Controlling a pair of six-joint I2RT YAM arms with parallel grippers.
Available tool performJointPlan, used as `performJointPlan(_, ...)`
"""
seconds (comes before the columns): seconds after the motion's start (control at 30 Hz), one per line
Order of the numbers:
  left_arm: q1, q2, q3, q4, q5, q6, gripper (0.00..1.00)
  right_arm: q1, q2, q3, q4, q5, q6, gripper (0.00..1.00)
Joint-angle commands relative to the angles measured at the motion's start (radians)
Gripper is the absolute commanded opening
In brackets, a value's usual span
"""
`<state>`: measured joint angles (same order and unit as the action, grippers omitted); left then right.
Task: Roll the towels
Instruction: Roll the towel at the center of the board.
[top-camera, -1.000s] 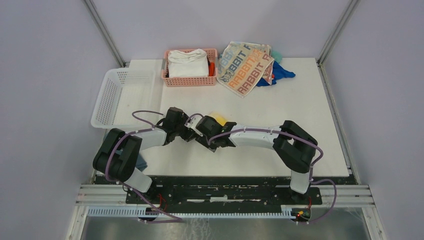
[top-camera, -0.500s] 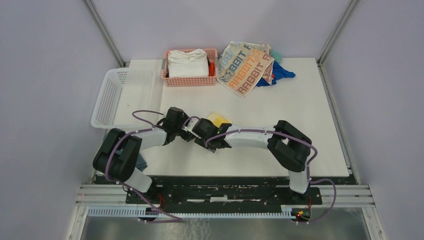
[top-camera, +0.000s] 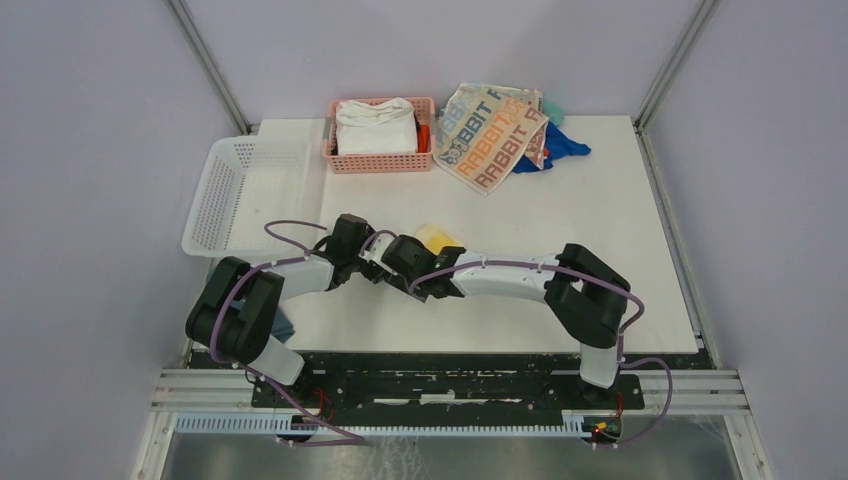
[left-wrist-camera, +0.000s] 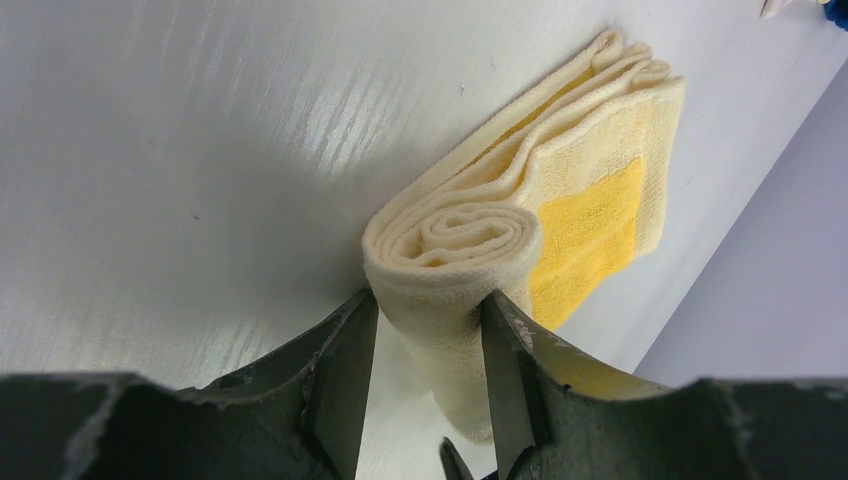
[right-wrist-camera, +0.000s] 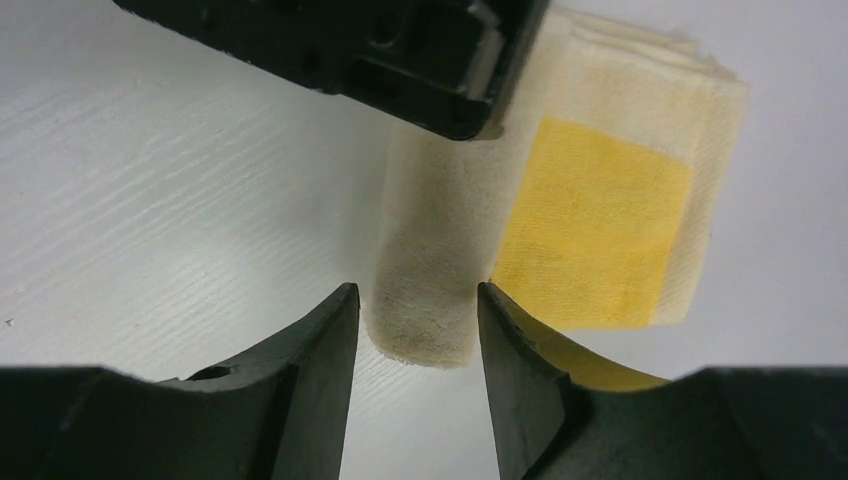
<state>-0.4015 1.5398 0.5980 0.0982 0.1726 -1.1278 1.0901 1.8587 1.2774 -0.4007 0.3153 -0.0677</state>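
Inspecting the counter (top-camera: 560, 220) finds the yellow towel (top-camera: 437, 236) near its middle, just ahead of both wrists, which meet there.

Left wrist view: the yellow towel (left-wrist-camera: 560, 200) lies flat on the counter with its near end wound into a tight coil. The left tool (left-wrist-camera: 428, 300) pinches that coil, one finger (left-wrist-camera: 350, 360) against each side, and the cloth is squeezed between them. The unrolled part runs away from the coil in several stacked layers, pale at the edges with a deeper yellow panel on top.

Right wrist view: the right tool (right-wrist-camera: 415, 295) straddles the opposite end of the roll. Its fingers (right-wrist-camera: 320, 350) stand on either side of the pale rolled end, very close to it; whether they press on the cloth or merely flank it cannot be told. The black body of the left tool (right-wrist-camera: 380, 50) sits over the far end of the same roll. The flat part of the yellow towel (right-wrist-camera: 600, 220) lies to the right of the roll.

Far edge of the counter, top view: the RABBIT towel (top-camera: 490, 125) lies spread and crumpled, overlapping a blue cloth (top-camera: 560, 148). Just left of it stands a pink basket (top-camera: 380, 163) holding a thick white cloth (top-camera: 375, 125). A white basket (top-camera: 225, 190) sits at the left edge, hanging partly over it. Both are well apart from the tools.
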Motion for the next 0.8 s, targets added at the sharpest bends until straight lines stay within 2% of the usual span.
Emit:
performJointPlan(0.0,-0.004,0.022,-0.017,-0.141,-0.086,0.023,0.52,0.009,0.053,0.020,0.025,0.011,-0.006,0.54)
performJointPlan(0.33,-0.004,0.021,-0.022,-0.135,-0.077,0.010,0.52,0.009,0.174,0.036,-0.004,0.008,0.000,0.48)
performJointPlan(0.4,-0.004,0.015,-0.027,-0.132,-0.075,0.004,0.52,0.009,0.185,0.033,-0.015,0.013,0.003,0.42)
performJointPlan(0.5,-0.004,-0.007,-0.033,-0.134,-0.068,-0.006,0.53,0.007,0.180,0.031,-0.035,-0.020,0.007,0.24)
performJointPlan(0.6,-0.003,-0.058,-0.032,-0.153,-0.071,-0.009,0.55,-0.026,0.151,0.035,-0.064,-0.168,0.017,0.10)
performJointPlan(0.77,0.023,-0.200,-0.051,-0.193,-0.096,-0.004,0.57,-0.144,0.073,0.000,-0.023,-0.600,0.064,0.01)
